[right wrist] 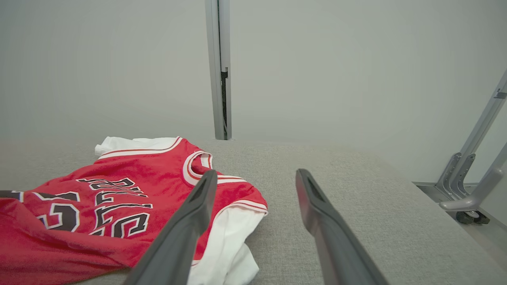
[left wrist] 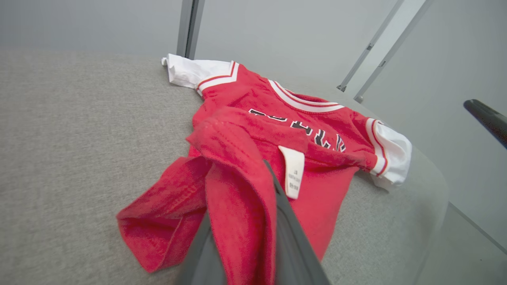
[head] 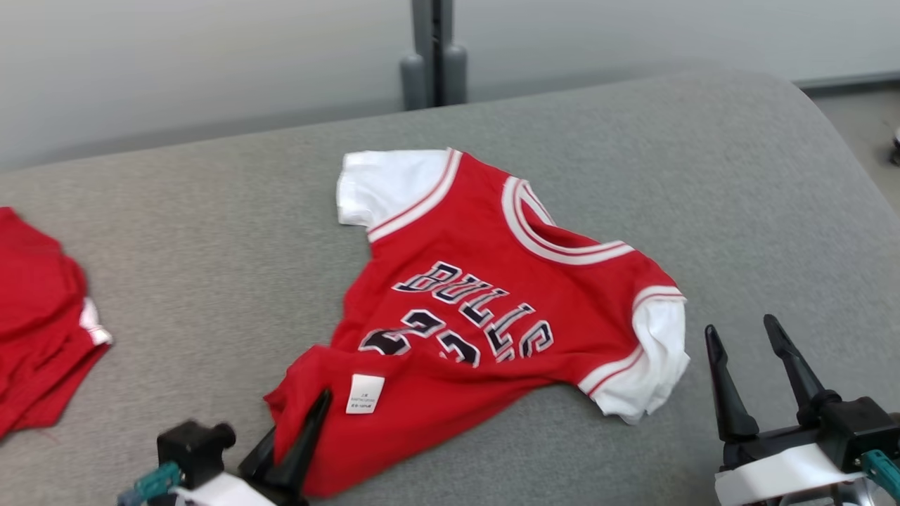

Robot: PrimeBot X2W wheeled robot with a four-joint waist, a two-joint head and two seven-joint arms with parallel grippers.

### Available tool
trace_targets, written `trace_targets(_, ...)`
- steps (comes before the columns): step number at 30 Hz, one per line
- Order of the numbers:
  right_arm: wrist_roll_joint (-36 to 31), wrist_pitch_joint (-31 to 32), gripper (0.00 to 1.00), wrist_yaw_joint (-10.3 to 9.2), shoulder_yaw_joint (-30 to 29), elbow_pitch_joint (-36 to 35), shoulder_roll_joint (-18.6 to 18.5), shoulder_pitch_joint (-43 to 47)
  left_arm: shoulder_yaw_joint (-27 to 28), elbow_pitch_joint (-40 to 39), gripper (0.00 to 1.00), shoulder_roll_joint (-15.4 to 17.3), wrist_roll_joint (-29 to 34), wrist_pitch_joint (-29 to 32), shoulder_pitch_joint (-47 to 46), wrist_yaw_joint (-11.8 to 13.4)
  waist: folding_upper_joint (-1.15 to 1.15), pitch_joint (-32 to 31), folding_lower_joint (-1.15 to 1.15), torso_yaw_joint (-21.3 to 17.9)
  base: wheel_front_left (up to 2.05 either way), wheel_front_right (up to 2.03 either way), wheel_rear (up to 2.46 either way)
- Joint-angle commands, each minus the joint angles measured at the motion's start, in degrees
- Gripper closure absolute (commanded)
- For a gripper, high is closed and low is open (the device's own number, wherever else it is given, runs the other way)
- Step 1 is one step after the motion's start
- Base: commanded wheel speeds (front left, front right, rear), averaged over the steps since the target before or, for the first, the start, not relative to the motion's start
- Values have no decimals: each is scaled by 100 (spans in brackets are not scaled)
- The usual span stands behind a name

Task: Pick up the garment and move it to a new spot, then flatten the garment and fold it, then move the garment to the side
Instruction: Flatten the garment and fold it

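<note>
Jersey [head: 485, 302], red Bulls print, spread face-up mid grey worktop [head: 211, 232], near hem corner flipped over, care label exposed. Left claw [head: 299, 422] pinching that hem corner, apparently for lifting. Right claw [head: 740, 327] spread wide, empty, just beside white sleeve.

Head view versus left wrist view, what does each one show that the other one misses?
Head view: a second red garment at the far left, and the open right gripper whole. Left wrist view: slanted metal bars behind the cushion, and the jersey hem bunched in the shut left gripper. Both: the jersey, its white label, the upright post.
</note>
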Motion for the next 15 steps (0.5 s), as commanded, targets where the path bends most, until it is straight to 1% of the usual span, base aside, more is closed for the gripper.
trace_targets(1,-65,-28,0,1,12,18,-34,66,59,283,13,-169,-148,-95,235,-25,0,-281,0,307,0,0,0)
trace_targets(2,-84,-28,0,1,25,34,-35,78,51,375,0,-250,-179,-135,319,-40,0,-337,0,343,0,0,0)
trace_targets(3,-84,-28,0,1,25,34,-35,78,51,375,0,-250,-179,-135,319,-40,0,-337,0,343,0,0,0)
trace_targets(4,-124,-28,0,1,42,62,-34,102,10,540,0,-353,-366,-147,532,-61,0,-451,0,397,0,0,0)
trace_targets(7,-131,-28,0,1,50,79,-34,142,2,558,0,-398,-548,-171,820,-68,0,-592,0,449,0,0,0)
trace_targets(9,-132,-28,0,1,50,76,-33,164,-13,508,0,-335,-502,-176,864,-71,0,-617,0,459,0,0,0)
trace_targets(11,-118,-28,0,1,55,54,-32,198,121,469,0,-270,-473,-186,955,-59,0,-650,0,479,0,0,0)
trace_targets(13,-97,-28,0,1,71,34,-32,208,217,402,0,-107,-330,-190,999,36,0,-668,0,479,0,0,0)
trace_targets(15,-79,-28,0,1,96,24,-33,202,237,301,0,97,-265,-56,1073,132,0,-672,0,456,0,0,0)
